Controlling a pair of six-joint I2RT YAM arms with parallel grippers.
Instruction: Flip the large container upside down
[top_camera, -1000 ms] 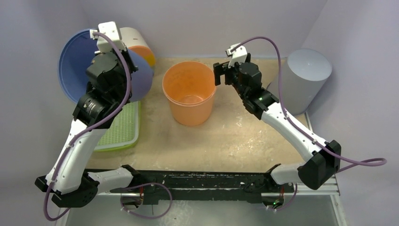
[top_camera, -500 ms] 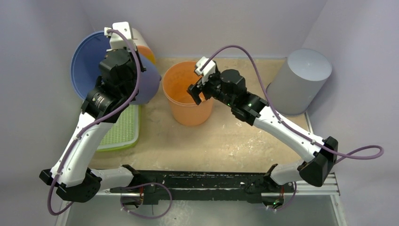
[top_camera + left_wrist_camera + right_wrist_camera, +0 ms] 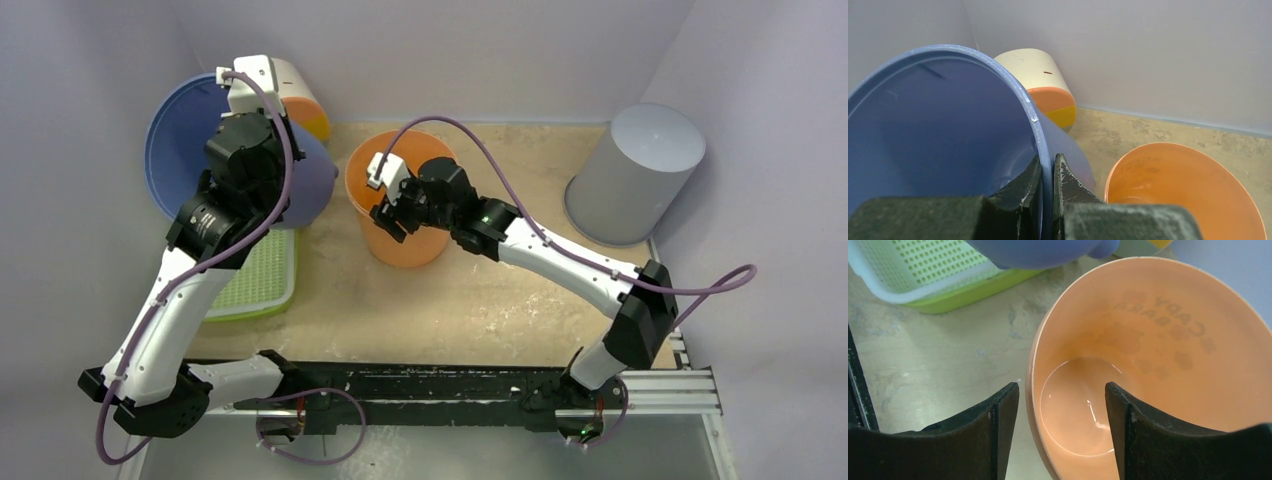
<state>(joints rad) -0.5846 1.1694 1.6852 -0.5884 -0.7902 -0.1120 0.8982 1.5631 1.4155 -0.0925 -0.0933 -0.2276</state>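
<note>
The large blue container (image 3: 175, 150) is lifted and tilted at the back left, its mouth facing up and to the left. My left gripper (image 3: 1048, 170) is shut on its rim (image 3: 1040, 130), one finger inside and one outside the wall. An orange container (image 3: 405, 245) stands upright mid-table. My right gripper (image 3: 1062, 390) is open above it, and its jaws straddle the orange rim (image 3: 1034, 375) without touching it: one finger hangs over the table and the other over the inside.
A cream and orange container (image 3: 300, 95) lies behind the blue one in the back left corner. A green perforated tray (image 3: 255, 280) sits at the left under the blue container. A grey cylinder (image 3: 635, 170) stands mouth down at the back right. Walls close in on three sides.
My right arm has swung left from beside the orange container to over its near-left rim, its jaws narrowing. My left arm shifted the blue container slightly to the right.
</note>
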